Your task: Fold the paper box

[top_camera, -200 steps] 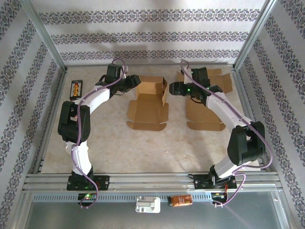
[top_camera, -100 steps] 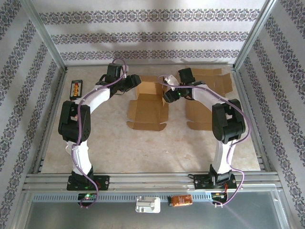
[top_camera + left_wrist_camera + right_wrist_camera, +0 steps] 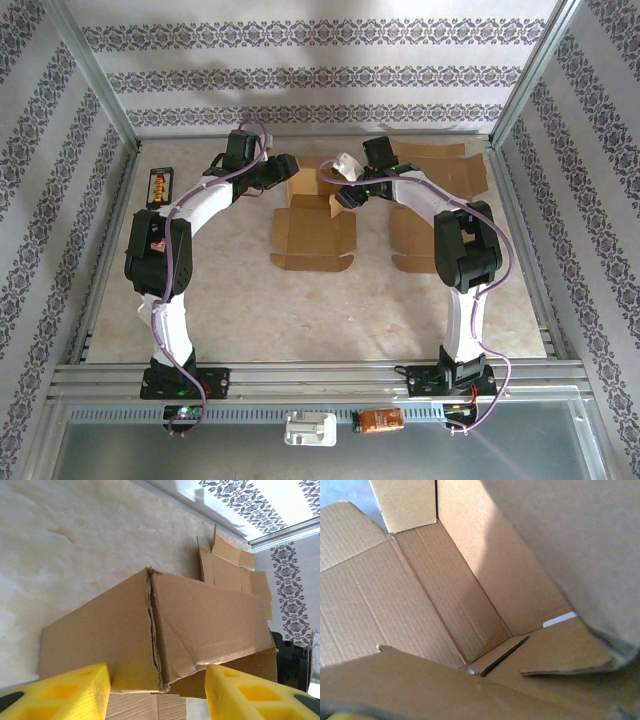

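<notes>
- box (image 3: 312, 238): brown cardboard, mid-table (image 3: 300, 310), between my two arms. the near half lies flat with flaps spread. the far half has walls standing.
- left gripper (image 3: 287, 170): at the far-left corner of the box's raised part.
- left jaws, wrist view: apart. the yellow fingers (image 3: 65, 690) straddle an upright corner of the box, where two wall panels meet at a ragged seam. the left finger lies against the cardboard. whether the right one touches, i cannot tell.
- right gripper (image 3: 343, 196): just beside the right wall of the raised part, facing my left gripper across the box.
- right jaws: apart. the wrist view looks into the box, with a blurred grey edge at right and a sliver of yellow at lower left.
- box interior, right wrist view: corrugated floor, one long wall rising from it, a small flap at the top, a narrow dark slot near the bottom corner, and a loose panel across the foreground.
- spare sheet (image 3: 410, 250): a second flat cardboard blank to the right of the box, partly under my right arm.
- far sheet (image 3: 455, 165): more flat cardboard at the table's far right corner.
- black item (image 3: 158, 185): small, with orange markings, near the table's left edge, well apart from the box.
</notes>
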`<state>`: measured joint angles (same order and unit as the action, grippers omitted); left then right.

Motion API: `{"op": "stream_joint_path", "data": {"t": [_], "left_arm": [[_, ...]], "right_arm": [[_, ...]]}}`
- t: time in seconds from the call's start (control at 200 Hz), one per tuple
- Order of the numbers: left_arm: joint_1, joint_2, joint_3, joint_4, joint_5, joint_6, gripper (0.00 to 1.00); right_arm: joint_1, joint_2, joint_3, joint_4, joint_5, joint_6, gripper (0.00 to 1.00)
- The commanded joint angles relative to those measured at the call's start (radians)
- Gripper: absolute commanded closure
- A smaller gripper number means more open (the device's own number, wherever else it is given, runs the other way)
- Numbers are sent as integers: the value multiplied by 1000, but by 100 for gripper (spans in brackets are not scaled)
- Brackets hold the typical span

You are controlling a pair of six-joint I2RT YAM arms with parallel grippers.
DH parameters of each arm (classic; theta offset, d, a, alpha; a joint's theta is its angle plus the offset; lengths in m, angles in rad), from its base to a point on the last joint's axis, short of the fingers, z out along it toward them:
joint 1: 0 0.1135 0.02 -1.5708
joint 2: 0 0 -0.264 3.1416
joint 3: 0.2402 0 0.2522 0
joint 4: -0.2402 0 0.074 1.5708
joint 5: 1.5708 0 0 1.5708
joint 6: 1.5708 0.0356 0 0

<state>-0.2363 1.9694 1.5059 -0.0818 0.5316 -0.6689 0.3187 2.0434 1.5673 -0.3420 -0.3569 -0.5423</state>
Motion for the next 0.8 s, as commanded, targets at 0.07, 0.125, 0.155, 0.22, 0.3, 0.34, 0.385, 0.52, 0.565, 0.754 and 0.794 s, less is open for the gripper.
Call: {"op": "stream_joint_path", "data": {"t": [0.07, 0.125, 0.155, 0.22, 0.3, 0.34, 0.385, 0.52, 0.565, 0.754, 0.794], "left_arm": [[-14, -18, 10, 6, 9, 39, 47], [-13, -17, 13, 4, 13, 39, 47], [-14, -15, 13, 4, 14, 38, 46], [-14, -14, 9, 10, 13, 33, 47], [-14, -15, 2, 19, 15, 29, 46], [-14, -15, 2, 20, 18, 28, 46], [-12, -14, 0, 20, 22, 28, 47], [-13, -15, 1, 20, 31, 30, 47], [-13, -14, 0, 23, 37, 31, 47], [-10, -25, -30, 91, 64, -14, 39], [-6, -38, -41, 109, 61, -19, 33]], "right_arm": [[6, 38, 40, 18, 36, -58, 61], [10, 45, 44, 37, 66, -71, 64], [10, 49, 49, 50, 78, -71, 66], [11, 60, 68, 62, 88, -57, 67], [15, 85, 101, 64, 108, -33, 57], [19, 97, 116, 64, 125, -26, 56], [20, 109, 127, 69, 132, -22, 56], [20, 135, 150, 94, 131, -9, 62], [20, 143, 156, 102, 113, -6, 64], [19, 181, 201, 102, 14, 34, 79], [17, 189, 209, 101, -1, 46, 83]]}}
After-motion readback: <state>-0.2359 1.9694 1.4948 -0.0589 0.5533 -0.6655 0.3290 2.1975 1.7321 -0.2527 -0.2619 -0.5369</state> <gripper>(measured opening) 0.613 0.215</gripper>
